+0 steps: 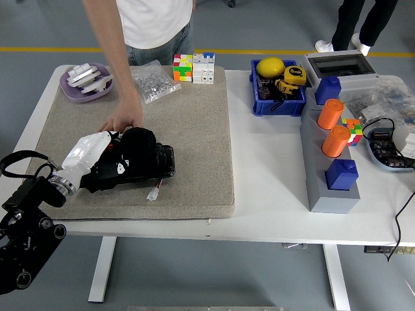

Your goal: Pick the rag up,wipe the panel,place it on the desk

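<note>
On the tan mat (194,142) lies a flat black panel (161,162). A bunched black rag (137,141) rests on its left part. My left hand (107,170), white-shelled with black fingers, is curled on the rag and lies over the panel's left end. My black left arm comes in from the lower left corner. From the far side of the table a person's hand (123,120) reaches down and rests at the panel's far left edge, just beside the rag. My right arm is out of view.
A small white connector (154,193) lies on the mat in front of the panel. At the back stand a purple bowl (86,82), a plastic bag (155,81) and colour cubes (193,67). To the right are a blue bin (279,97) and a grey fixture (334,194) with orange cylinders.
</note>
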### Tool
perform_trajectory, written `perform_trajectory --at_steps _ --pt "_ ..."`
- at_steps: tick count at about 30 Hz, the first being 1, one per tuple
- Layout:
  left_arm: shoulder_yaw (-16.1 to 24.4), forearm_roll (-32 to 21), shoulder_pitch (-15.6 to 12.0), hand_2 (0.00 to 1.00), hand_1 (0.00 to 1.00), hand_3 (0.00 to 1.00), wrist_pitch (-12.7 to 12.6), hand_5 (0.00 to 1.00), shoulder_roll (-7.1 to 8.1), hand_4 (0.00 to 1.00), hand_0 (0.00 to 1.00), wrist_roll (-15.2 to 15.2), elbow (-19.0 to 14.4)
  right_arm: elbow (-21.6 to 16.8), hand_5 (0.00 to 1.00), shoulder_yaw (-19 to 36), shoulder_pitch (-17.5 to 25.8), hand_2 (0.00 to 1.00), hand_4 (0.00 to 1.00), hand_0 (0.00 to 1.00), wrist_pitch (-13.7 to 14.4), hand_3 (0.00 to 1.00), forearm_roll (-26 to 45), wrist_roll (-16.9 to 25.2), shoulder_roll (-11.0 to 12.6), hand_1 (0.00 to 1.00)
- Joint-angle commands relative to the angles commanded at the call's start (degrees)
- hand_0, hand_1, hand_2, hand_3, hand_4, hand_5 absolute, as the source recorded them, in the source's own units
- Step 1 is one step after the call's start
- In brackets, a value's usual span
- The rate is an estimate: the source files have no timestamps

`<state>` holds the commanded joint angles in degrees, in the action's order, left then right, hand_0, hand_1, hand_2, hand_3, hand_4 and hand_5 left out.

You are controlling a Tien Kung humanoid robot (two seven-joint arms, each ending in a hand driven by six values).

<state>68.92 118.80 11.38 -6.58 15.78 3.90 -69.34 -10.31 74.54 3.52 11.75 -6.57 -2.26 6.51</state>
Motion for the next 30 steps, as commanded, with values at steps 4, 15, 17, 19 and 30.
perform_trajectory --at_steps 4,15,17,19,30 --pt "2.7 0.4 -1.2 0.507 0.287 0.486 0.0 0.002 0.21 0.430 0.301 0.0 -0.1 0.0 0.476 0.0 0.0 0.677 0.998 0.754 0.0 0.613 0.0 0.0 0.0 0.662" --pt "10.1 2.0 -4.6 0.508 0.289 0.486 -0.1 0.002 0.78 0.436 0.307 0.0 -0.8 0.0 0.476 0.1 0.2 0.677 0.998 0.755 0.1 0.613 0.1 0.0 0.0 0.662" --pt "11.5 2.1 -5.0 0.508 0.289 0.486 -0.2 0.002 0.98 0.436 0.307 0.1 -0.6 0.0 0.476 0.0 0.2 0.677 0.998 0.755 0.2 0.613 0.1 0.0 0.0 0.662" --pt "12.0 1.6 -5.2 0.508 0.289 0.486 -0.4 0.002 1.21 0.436 0.307 0.5 0.1 0.0 0.476 -0.1 0.3 0.677 0.998 0.755 0.2 0.613 0.3 -0.1 0.0 0.662" --pt "16.7 2.7 -4.5 0.506 0.291 0.486 -2.0 0.002 1.36 0.438 0.307 2.2 2.3 0.0 0.476 -2.3 0.5 0.677 0.998 0.755 0.4 0.613 2.0 -0.2 -0.1 0.663"
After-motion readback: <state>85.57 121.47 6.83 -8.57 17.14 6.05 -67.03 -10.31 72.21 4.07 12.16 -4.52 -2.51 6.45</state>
